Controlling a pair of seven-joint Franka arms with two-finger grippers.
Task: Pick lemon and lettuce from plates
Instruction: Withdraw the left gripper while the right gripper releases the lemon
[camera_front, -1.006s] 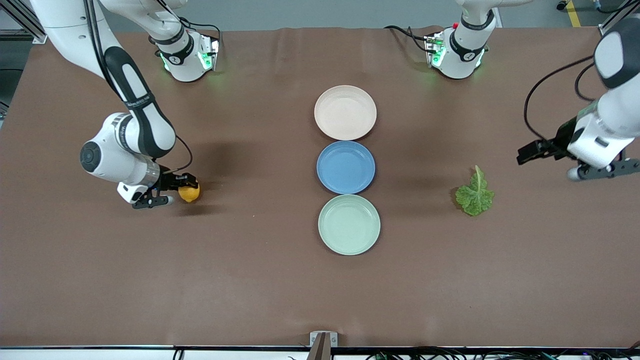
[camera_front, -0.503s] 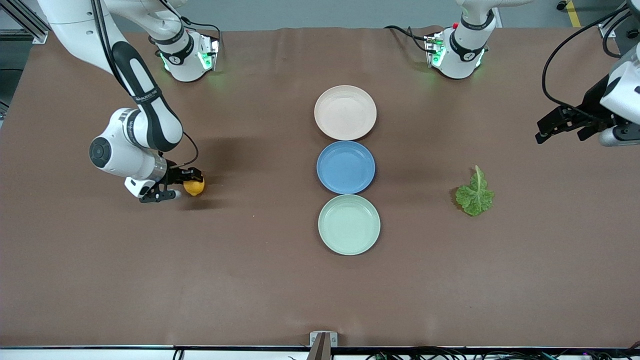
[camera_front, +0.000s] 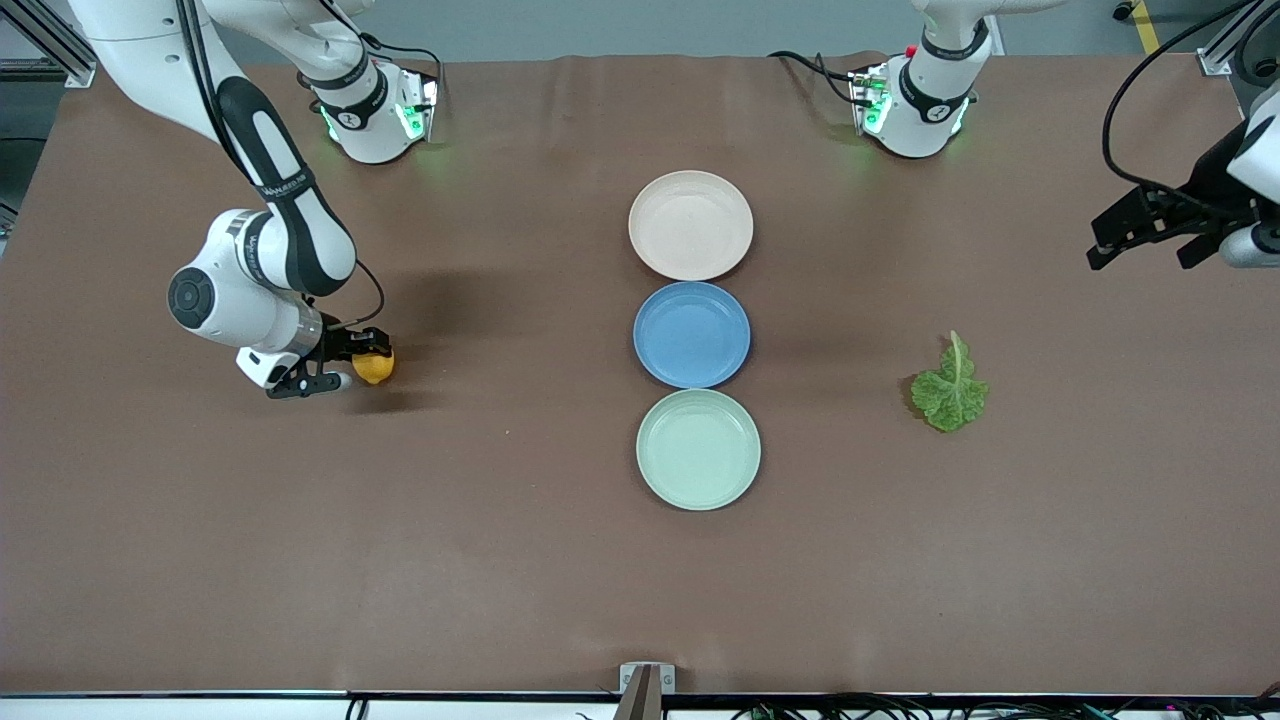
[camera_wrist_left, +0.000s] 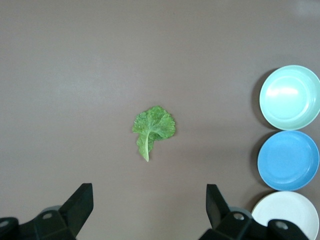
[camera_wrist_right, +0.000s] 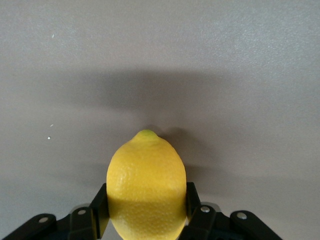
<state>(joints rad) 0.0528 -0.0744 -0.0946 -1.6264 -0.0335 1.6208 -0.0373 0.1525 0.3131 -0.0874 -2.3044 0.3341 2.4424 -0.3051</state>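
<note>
My right gripper (camera_front: 352, 358) is shut on the lemon (camera_front: 374, 367), low over the bare tabletop toward the right arm's end; the lemon fills the right wrist view (camera_wrist_right: 146, 185) between the fingers (camera_wrist_right: 99, 206). The lettuce (camera_front: 950, 389) lies flat on the tabletop toward the left arm's end, and shows in the left wrist view (camera_wrist_left: 152, 128). My left gripper (camera_front: 1145, 232) is open and empty, raised above the table's edge at the left arm's end. The beige-pink plate (camera_front: 690, 225) and the mint green plate (camera_front: 698, 449) are both empty.
A blue plate (camera_front: 691, 334) sits between the two other plates in a row down the table's middle. All three plates show at the edge of the left wrist view, the mint one (camera_wrist_left: 290, 97) among them. The arm bases stand along the table's edge farthest from the front camera.
My left gripper has risen and drawn away from the lettuce toward the table's end. My right gripper, still holding the lemon, shifted slightly back.
</note>
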